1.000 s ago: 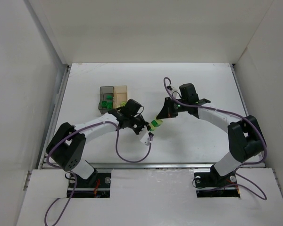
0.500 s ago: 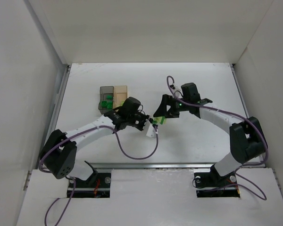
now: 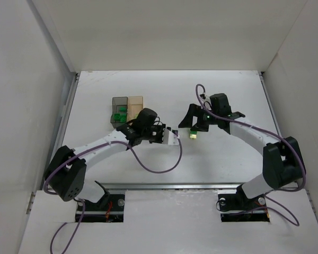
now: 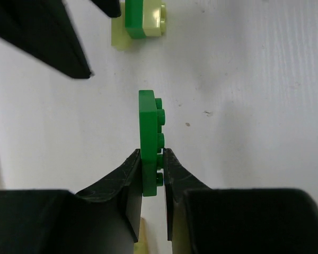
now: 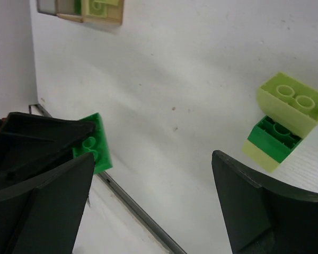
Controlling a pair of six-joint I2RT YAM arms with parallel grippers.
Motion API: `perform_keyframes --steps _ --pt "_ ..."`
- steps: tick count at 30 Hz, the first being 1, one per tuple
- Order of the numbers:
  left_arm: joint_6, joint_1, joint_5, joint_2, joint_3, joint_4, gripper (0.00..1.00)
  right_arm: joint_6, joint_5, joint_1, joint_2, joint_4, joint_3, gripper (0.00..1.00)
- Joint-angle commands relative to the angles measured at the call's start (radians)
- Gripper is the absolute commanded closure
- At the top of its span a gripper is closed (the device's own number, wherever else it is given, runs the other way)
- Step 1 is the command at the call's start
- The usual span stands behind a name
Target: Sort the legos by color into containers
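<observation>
My left gripper (image 4: 151, 159) is shut on a dark green flat lego plate (image 4: 150, 132), held on edge well above the table; it also shows in the right wrist view as the green plate (image 5: 94, 145). My right gripper (image 5: 153, 203) hangs open and empty over the table. Beside it lies a small stack (image 5: 283, 119): a pale yellow-green brick, a dark green brick and a pale plate. From above, this stack (image 3: 193, 136) lies under the right gripper (image 3: 194, 128), just right of the left gripper (image 3: 171, 136). The grey container (image 3: 116, 102) holds green legos; the amber container (image 3: 136, 101) adjoins it.
White walls enclose the table on the left, right and back. A metal rail (image 5: 143, 211) runs along the table's near edge. A purple cable (image 3: 159, 169) loops from the left arm over the table.
My right gripper has opened and let go of the lego stack, which now lies on the table. My left gripper has moved up, with the green plate pulled off the stack.
</observation>
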Motion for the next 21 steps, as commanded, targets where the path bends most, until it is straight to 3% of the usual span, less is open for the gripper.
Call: perform_keyframes --steps 1,5,9,12,16,21 --pt "-0.319 0.054 0.032 -0.012 0.07 0.01 1.0 0.003 0.058 0.006 -0.02 -0.005 -0.011 0.04" --pt "-0.724 0.223 -0.064 0.051 0.184 -0.034 1.0 0.014 0.094 0.006 -0.066 -0.005 -0.02 0.04" --pt "-0.978 0.402 -0.242 0.08 0.244 -0.078 1.0 0.014 0.094 0.006 -0.089 -0.014 -0.02 0.04" --pt "-1.055 0.539 -0.341 0.089 0.265 -0.056 1.0 0.005 0.13 0.006 -0.098 -0.039 -0.011 0.04" --pt "-1.04 0.668 -0.301 0.195 0.313 -0.068 1.0 -0.005 0.198 0.006 -0.098 -0.089 0.01 0.04" --pt "-1.015 0.679 -0.246 0.319 0.386 -0.156 1.0 -0.005 0.282 0.006 -0.07 -0.163 0.055 0.04"
